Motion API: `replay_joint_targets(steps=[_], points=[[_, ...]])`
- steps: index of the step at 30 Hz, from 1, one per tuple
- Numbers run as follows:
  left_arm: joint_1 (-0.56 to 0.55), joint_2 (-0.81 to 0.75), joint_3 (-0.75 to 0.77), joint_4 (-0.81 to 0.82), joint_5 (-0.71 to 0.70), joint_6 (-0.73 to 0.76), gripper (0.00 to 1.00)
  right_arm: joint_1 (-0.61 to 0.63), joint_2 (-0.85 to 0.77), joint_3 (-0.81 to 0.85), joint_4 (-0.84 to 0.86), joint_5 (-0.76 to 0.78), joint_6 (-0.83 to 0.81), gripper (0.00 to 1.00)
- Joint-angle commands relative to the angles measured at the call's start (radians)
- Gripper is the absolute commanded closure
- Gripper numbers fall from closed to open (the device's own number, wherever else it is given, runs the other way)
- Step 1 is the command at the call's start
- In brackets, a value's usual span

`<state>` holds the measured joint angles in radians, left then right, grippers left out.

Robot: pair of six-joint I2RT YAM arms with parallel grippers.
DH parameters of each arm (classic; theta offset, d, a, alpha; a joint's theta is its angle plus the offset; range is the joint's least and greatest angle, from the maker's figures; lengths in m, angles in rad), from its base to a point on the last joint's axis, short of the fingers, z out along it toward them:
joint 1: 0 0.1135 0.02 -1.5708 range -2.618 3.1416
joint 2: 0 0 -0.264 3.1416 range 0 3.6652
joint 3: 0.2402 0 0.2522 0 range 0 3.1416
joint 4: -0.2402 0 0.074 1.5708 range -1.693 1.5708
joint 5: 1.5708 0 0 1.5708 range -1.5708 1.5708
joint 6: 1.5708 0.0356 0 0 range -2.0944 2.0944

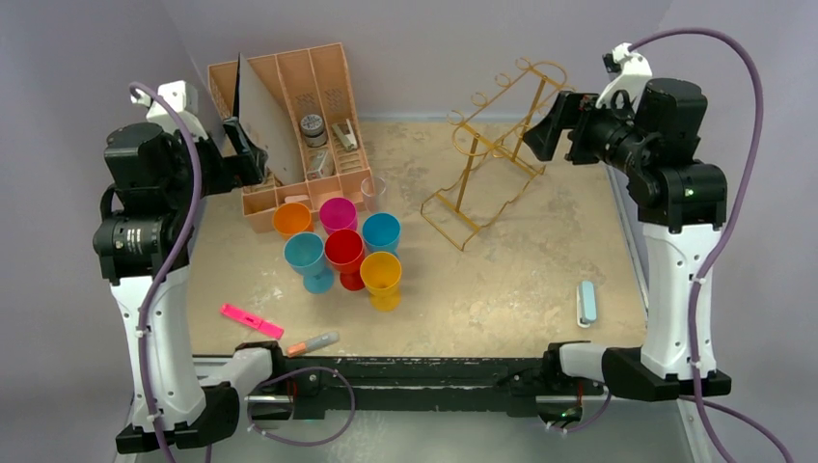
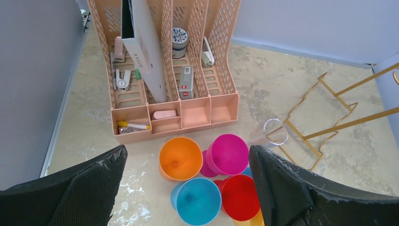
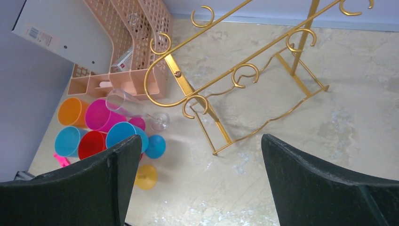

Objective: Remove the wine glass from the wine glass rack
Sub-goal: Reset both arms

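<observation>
The wine glass point(image 3: 123, 100) sits off the rack point(image 3: 221, 80), on the table ahead and left of the right gripper point(image 3: 197, 150). That gripper and the left gripper point(image 2: 187, 153) both gape wide, holding nothing. The glass isn't lifted yet.

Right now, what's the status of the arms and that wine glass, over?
Left gripper and right gripper open, empty. Wine glass off the wine glass rack, on the table by the coloured cups. Nothing blocking.
</observation>
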<state>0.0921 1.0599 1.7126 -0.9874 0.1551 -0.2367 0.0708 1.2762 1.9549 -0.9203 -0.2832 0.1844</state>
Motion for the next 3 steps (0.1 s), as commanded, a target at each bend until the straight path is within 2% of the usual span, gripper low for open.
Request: replay_joint_targets(steps=[1, 3], points=[[0.003, -0.011, 0.007, 0.046, -0.036, -0.023, 0.0, 0.001, -0.005, -0.008, 0.066, -0.047, 0.028, 0.01], [0.003, -0.015, 0.006, 0.055, -0.035, -0.025, 0.0, 0.0, -0.006, -0.01, 0.067, -0.042, 0.029, 0.01]])
